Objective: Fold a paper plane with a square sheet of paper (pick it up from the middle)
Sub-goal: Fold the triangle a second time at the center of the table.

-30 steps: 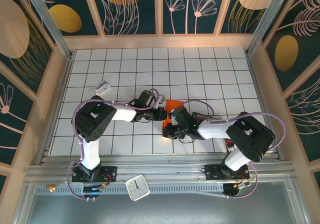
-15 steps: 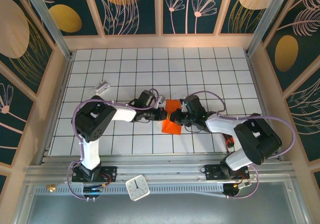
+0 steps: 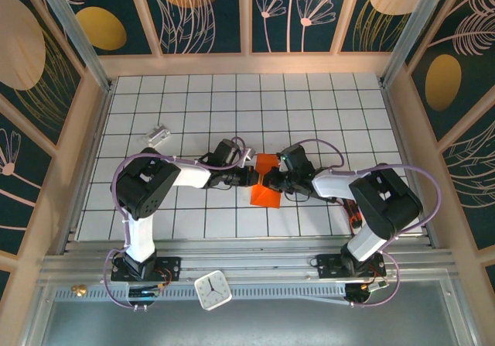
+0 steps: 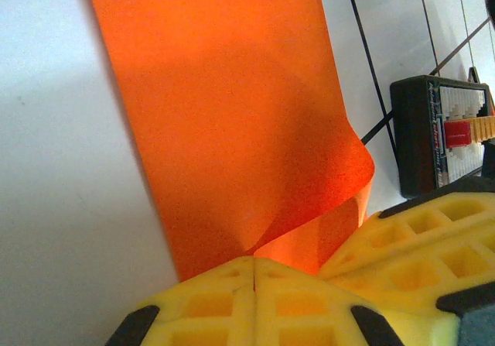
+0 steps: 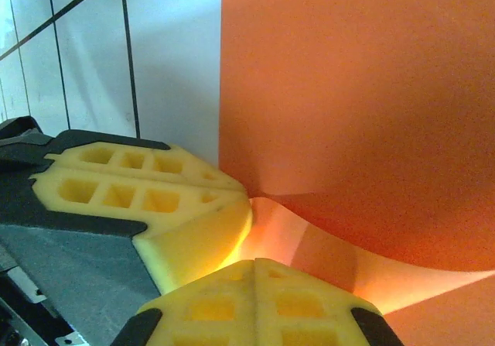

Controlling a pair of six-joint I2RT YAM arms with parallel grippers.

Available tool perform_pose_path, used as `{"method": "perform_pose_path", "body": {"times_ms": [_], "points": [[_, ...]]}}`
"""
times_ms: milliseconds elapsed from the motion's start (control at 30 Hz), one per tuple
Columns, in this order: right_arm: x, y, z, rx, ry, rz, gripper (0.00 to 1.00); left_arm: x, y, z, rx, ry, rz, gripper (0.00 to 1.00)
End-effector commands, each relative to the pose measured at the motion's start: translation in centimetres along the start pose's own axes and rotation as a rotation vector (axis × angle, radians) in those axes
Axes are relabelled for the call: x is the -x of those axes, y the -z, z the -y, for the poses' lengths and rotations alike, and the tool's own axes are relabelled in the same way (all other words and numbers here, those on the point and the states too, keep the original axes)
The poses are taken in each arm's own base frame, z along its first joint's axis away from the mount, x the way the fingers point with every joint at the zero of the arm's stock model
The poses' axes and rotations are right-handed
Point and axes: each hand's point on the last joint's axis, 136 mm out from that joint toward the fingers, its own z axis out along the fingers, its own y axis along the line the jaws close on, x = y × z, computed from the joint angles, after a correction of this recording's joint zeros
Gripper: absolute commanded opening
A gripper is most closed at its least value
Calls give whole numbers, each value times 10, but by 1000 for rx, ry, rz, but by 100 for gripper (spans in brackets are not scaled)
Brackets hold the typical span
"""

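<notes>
The square sheet of paper [image 3: 265,196] lies partly folded on the tiled table, bright orange, with one flap curling up off the surface [image 4: 340,176]. My left gripper [image 3: 254,177] comes in from the left and is shut, its yellow tips [image 4: 255,265] right where the raised flap begins. My right gripper [image 3: 271,180] comes in from the right, also shut, its tips [image 5: 255,267] at the curled paper [image 5: 348,90]. The two grippers nearly touch at the sheet's middle. The left one nips the paper; I cannot tell whether the right one does. No finished paper plane is in view.
A small black tray [image 4: 437,129] with red and white bits sits just right of the sheet. A silvery block [image 3: 158,135] lies at the left, and a white clock [image 3: 212,290] on the front rail. Wooden walls close in the table.
My right gripper has moved from the sheet's near edge up to its middle, beside the left gripper, and the right arm has swung round. The left arm has stayed still.
</notes>
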Motion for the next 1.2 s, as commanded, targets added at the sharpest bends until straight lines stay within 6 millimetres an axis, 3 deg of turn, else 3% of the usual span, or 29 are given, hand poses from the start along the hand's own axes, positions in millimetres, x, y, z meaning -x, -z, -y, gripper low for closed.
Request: {"method": "perform_pose_path", "body": {"times_ms": [0, 533, 633, 867, 1033, 1167], "points": [[-10, -2, 23, -59, -10, -19, 0, -37, -18, -51, 161, 35, -79, 0], [-28, -4, 54, -149, -51, -62, 0, -30, -16, -49, 169, 17, -66, 0], [-34, -3, 62, -171, -66, -75, 0, -19, -13, -39, 158, 7, -46, 7], [-43, -3, 71, -190, -89, -93, 0, 18, 10, -5, 124, -19, 56, 33], [-43, -5, 71, -193, -93, -100, 0, 18, 38, 11, 95, 37, 125, 45], [-44, -5, 72, -197, -92, -103, 0, 5, 60, 25, 60, 83, 167, 43]]}}
